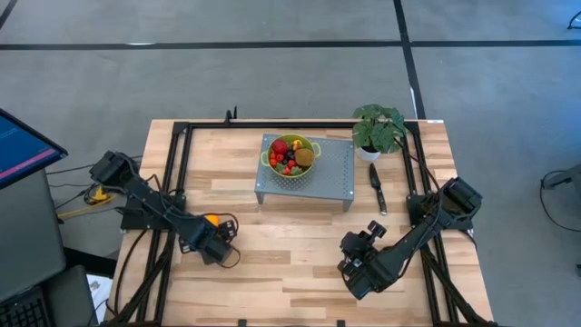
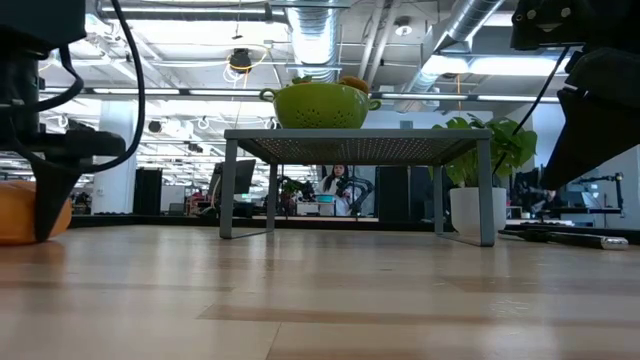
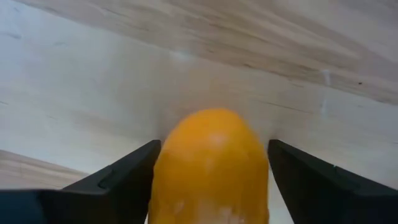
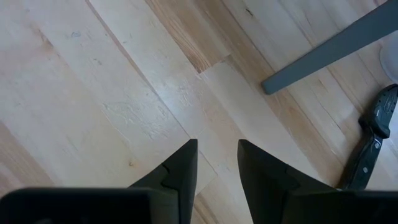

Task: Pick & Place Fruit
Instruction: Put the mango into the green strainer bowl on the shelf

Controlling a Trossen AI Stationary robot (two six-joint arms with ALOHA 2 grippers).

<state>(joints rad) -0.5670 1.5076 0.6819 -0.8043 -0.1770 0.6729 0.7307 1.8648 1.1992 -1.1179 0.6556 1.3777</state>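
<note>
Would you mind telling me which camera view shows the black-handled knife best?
The high view: the knife lies fully visible beside the potted plant. The right wrist view catches only part of it, the low view an edge-on sliver, the left wrist view nothing.

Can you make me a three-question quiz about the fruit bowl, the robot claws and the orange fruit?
1. Where is the green bowl?
A. on the grey rack
B. on the floor
C. under the plant

2. What colour is the fruit between the left claw's fingers?
A. purple
B. orange
C. blue

3. What is the right claw doing?
A. gripping the knife
B. holding nothing
C. squeezing a leaf

Answers: 1 A, the bowl sits on top of the grey rack. 2 B, the left wrist view shows orange skin between the fingers. 3 B, only bare table shows between its fingers, and the knife lies off to one side.
</note>
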